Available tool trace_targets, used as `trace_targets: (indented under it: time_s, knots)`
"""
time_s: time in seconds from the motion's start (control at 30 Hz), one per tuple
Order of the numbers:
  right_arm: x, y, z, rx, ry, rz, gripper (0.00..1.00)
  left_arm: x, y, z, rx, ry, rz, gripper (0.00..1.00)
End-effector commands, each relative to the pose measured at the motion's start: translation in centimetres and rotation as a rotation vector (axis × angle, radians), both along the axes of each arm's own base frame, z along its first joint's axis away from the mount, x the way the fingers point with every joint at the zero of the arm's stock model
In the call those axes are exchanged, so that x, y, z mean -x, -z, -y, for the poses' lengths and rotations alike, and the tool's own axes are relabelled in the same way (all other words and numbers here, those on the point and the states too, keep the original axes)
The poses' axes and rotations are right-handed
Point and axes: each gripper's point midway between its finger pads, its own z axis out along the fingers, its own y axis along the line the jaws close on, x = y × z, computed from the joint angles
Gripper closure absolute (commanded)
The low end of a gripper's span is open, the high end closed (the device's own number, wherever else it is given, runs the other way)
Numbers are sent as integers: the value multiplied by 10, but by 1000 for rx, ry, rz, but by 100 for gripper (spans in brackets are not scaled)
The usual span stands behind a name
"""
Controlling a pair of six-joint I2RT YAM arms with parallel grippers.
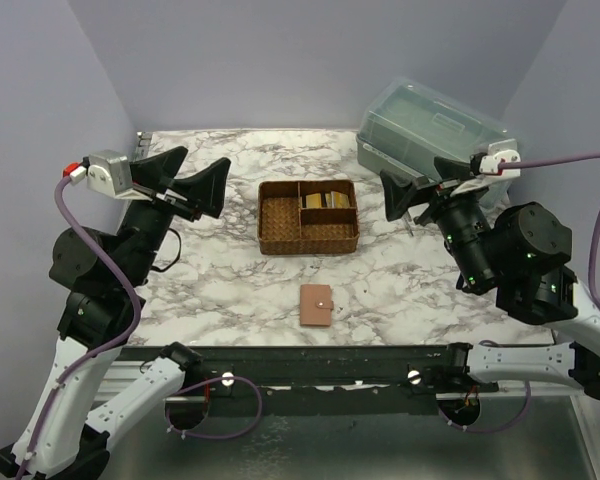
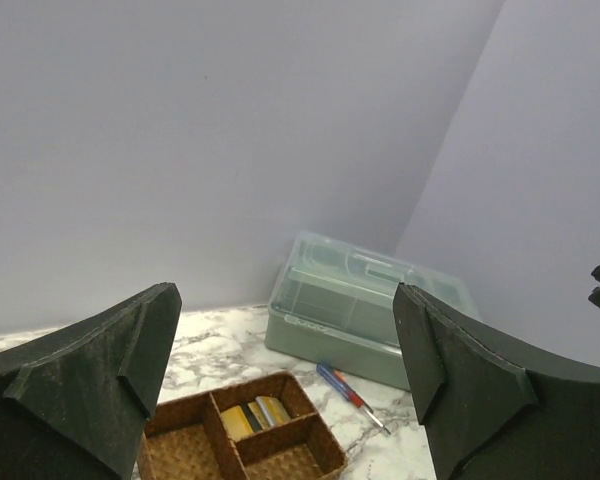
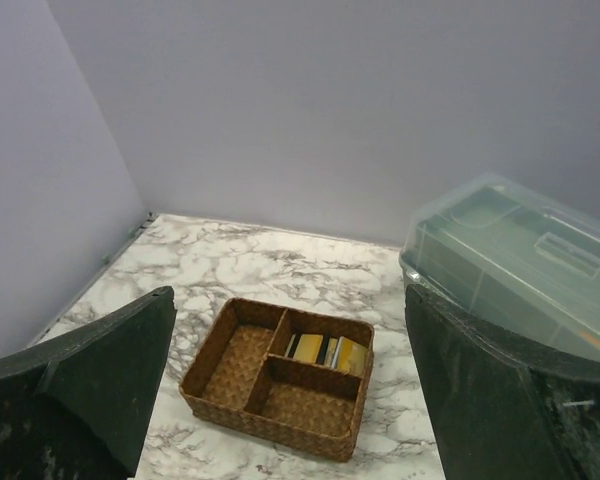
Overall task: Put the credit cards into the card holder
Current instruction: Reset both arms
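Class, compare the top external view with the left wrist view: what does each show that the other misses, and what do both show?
Only the top external view: the closed card holder, lying on the near side of the marble table.
Only the left wrist view: a red and blue screwdriver lying in front of the green box, largely hidden from above.
Both: the woven tray, the credit cards in its far right compartment, the green box, and the open left gripper.

A robot lab: a left arm (image 1: 95, 265) and a right arm (image 1: 525, 260) are bolted to a metal rail (image 1: 320, 365) by a marble table (image 1: 210, 290), with plain walls (image 1: 310, 60) around
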Motion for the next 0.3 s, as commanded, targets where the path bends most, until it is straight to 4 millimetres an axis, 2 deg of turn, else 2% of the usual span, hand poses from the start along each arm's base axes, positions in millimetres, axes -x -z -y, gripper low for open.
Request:
trace_targets:
  time_s: [0.0, 0.2, 0.27]
  knots:
    - [3, -21, 6, -19, -8, 80, 0, 2, -17, -7, -3, -35, 69, 4]
    - [-2, -15, 14, -33, 58, 49, 0, -1, -12, -2, -21, -21, 69, 4]
    - [1, -16, 14, -38, 33, 60, 0, -2, -11, -2, -22, -23, 67, 4]
